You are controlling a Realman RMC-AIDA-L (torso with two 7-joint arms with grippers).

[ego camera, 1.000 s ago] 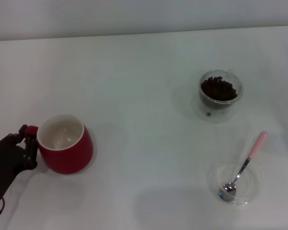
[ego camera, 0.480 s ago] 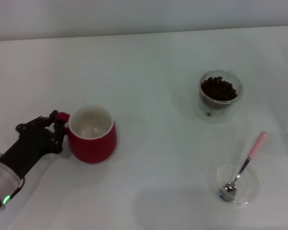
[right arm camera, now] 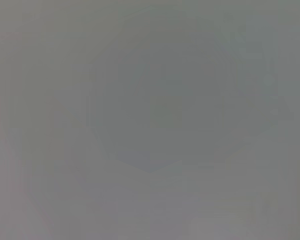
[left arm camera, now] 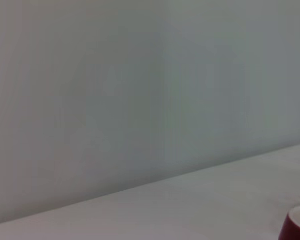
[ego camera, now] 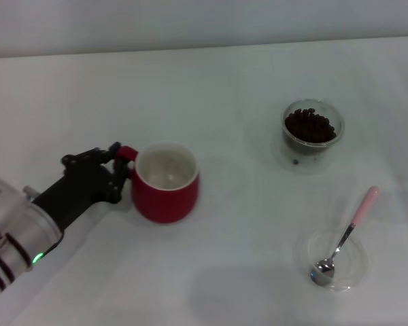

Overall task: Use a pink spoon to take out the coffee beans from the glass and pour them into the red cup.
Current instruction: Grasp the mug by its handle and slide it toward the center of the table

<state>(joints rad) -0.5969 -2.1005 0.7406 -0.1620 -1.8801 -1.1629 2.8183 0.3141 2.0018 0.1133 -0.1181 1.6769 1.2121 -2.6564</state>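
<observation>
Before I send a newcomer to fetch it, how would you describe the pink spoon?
On the white table, look to the near right corner, nearer than the glass of coffee beans. The pink spoon rests in a shallow clear dish: metal bowl, slim pale pink handle.

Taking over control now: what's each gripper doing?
Left gripper: closed on the handle of the red cup, which stands on the table.
Right gripper: not in any view.
</observation>
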